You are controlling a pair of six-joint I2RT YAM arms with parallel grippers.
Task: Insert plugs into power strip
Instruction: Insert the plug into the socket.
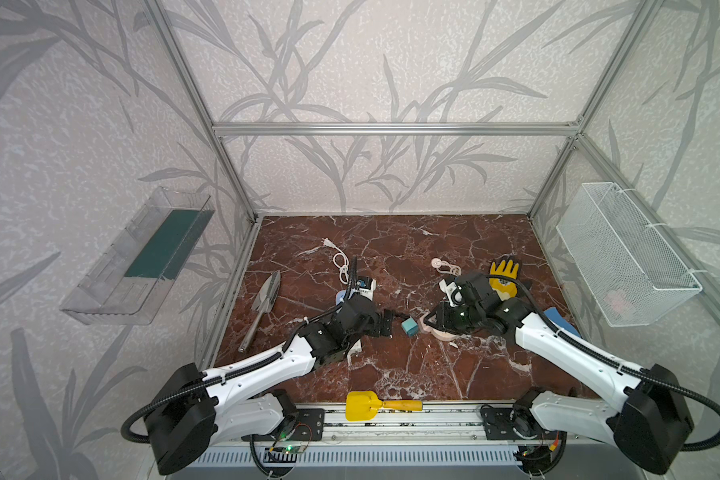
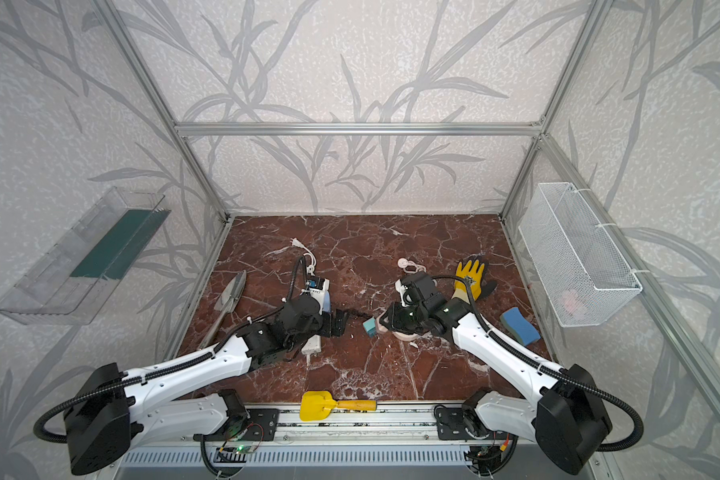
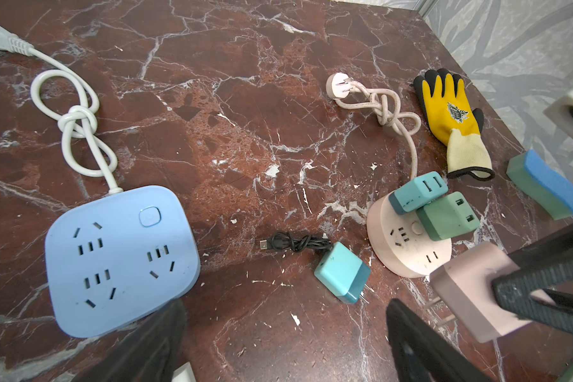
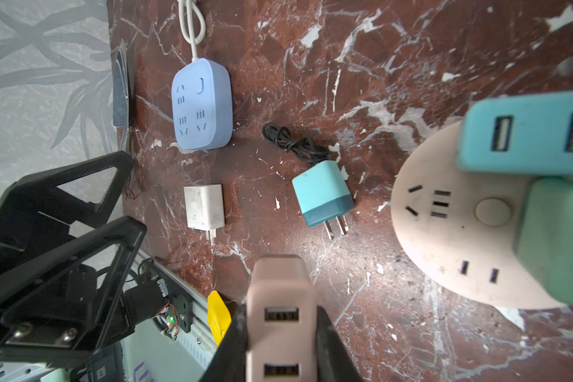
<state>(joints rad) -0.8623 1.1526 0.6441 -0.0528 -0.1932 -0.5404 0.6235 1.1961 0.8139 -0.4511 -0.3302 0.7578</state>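
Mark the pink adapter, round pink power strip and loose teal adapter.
pink adapter point(image 4: 280, 284): right wrist view, body above the ports.
round pink power strip point(image 3: 381, 225): left wrist view, bare top face.
loose teal adapter point(image 4: 321, 188): right wrist view, pale body.

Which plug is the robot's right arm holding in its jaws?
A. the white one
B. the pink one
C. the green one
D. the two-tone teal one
B: in the right wrist view the pink plug sits clamped between the right jaws. The white plug and the two-tone teal plug lie loose, and the green plug is in the round strip.
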